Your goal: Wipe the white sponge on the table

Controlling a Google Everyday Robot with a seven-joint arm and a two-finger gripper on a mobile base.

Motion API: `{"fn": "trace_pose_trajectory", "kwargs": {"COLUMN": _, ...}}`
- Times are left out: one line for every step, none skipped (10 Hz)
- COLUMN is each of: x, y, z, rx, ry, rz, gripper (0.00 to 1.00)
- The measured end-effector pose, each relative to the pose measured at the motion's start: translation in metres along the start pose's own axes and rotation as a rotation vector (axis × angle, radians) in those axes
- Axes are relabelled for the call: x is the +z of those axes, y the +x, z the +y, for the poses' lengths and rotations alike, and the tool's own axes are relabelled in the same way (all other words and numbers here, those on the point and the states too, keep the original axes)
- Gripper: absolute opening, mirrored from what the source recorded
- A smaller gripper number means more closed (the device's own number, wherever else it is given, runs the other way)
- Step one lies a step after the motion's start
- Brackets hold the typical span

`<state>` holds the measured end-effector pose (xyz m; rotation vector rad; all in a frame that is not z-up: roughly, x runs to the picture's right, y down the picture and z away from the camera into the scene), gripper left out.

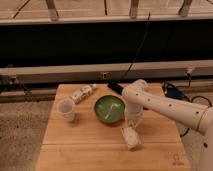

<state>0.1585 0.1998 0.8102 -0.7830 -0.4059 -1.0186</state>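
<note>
One tool (133, 123) — above wooden table (85, 150)

Table (75, 150): cup (66, 109), bowl (110, 109), bottle (83, 93), sponge (131, 138); end effector (133, 121) at sponge.

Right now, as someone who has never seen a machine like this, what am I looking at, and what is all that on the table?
The white shape is a robot's single arm, reaching in from the right. There is one camera, and it looks down on the wooden table. The arm's hand is down at a white sponge near the table's middle; whether it actually grips the sponge is unclear. Also on the table are a green bowl, a white cup and a small pale bottle lying down.
</note>
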Motion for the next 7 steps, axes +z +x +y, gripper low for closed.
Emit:
{"fn": "trace_pose_trajectory", "kwargs": {"x": 0.0002, "y": 0.0003, "z": 0.0033, "rx": -0.007, "ry": -0.006, "rz": 0.002, "gripper": 0.00}}
{"fn": "trace_pose_trajectory", "kwargs": {"x": -0.0002, "y": 0.0000, "z": 0.0027, "rx": -0.015, "ry": -0.009, "rz": 0.003, "gripper": 0.00}}
{"fn": "trace_pose_trajectory", "kwargs": {"x": 0.0000, "y": -0.0006, "z": 0.0040, "rx": -0.020, "ry": -0.013, "rz": 0.005, "gripper": 0.00}}
{"fn": "trace_pose_trajectory", "kwargs": {"x": -0.0006, "y": -0.0008, "z": 0.0052, "rx": -0.022, "ry": -0.015, "rz": 0.006, "gripper": 0.00}}
{"fn": "trace_pose_trajectory", "kwargs": {"x": -0.0009, "y": -0.0018, "z": 0.0061, "rx": -0.029, "ry": -0.019, "rz": 0.007, "gripper": 0.00}}
{"fn": "trace_pose_trajectory", "kwargs": {"x": -0.0010, "y": -0.0025, "z": 0.0076, "rx": -0.036, "ry": -0.024, "rz": 0.010, "gripper": 0.00}}
{"fn": "trace_pose_trajectory", "kwargs": {"x": -0.0010, "y": -0.0036, "z": 0.0084, "rx": -0.044, "ry": -0.029, "rz": 0.012, "gripper": 0.00}}
